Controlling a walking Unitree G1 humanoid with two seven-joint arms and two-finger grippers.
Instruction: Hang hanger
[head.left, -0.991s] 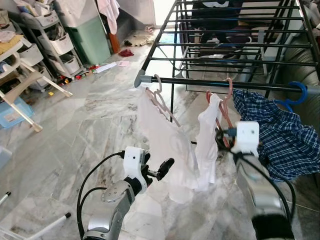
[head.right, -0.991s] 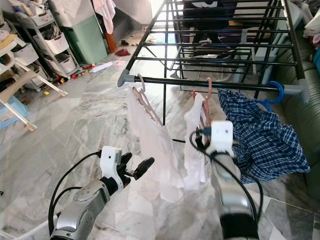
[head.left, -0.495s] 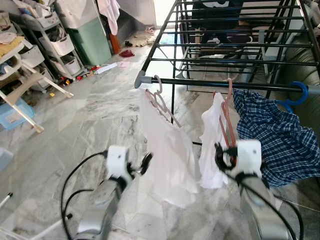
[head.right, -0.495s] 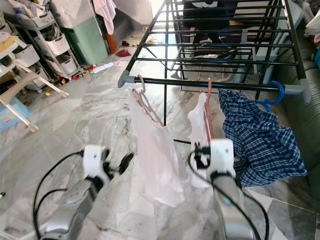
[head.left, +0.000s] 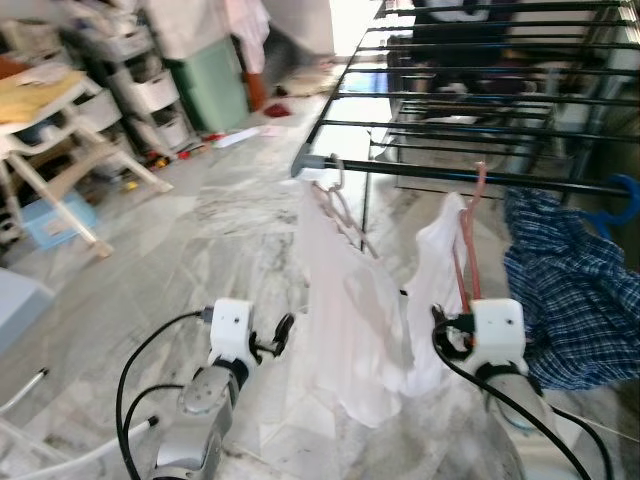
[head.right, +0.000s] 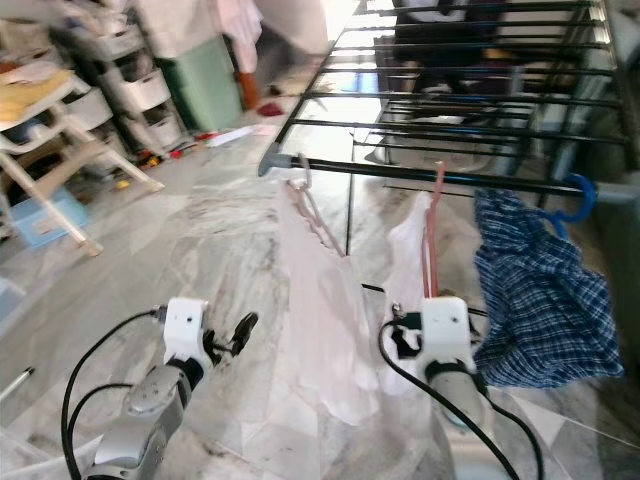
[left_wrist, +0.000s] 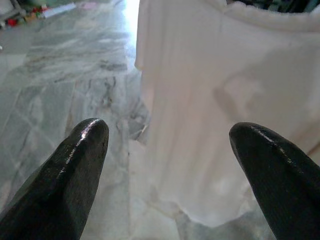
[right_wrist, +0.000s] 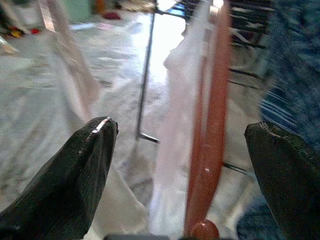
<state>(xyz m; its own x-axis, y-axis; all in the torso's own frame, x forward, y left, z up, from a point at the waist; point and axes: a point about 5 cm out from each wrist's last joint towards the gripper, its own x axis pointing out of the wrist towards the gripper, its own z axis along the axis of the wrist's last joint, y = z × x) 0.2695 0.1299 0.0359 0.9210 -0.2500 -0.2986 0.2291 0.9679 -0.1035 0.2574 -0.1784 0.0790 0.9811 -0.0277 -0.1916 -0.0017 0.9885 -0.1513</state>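
Backing off: pink hanger (right_wrist: 212, 125) already hooked on the rack's front rail (head.left: 470, 177), mid-rail. Right gripper (right_wrist: 185, 165) jaws wide open, hanger between them untouched; I'd retreat straight. Left gripper (left_wrist: 165, 165) open, facing the white shirt (left_wrist: 225, 115).

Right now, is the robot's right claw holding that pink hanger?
Apart. The right wrist view shows the right gripper wide open, with the pink hanger between its fingers, touching neither.

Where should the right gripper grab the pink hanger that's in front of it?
Probably the hanger's bare pink arm below the hook, approached straight ahead: in the right wrist view it stands edge-on between the open fingers, clear of the white garment. The right gripper already faces it.
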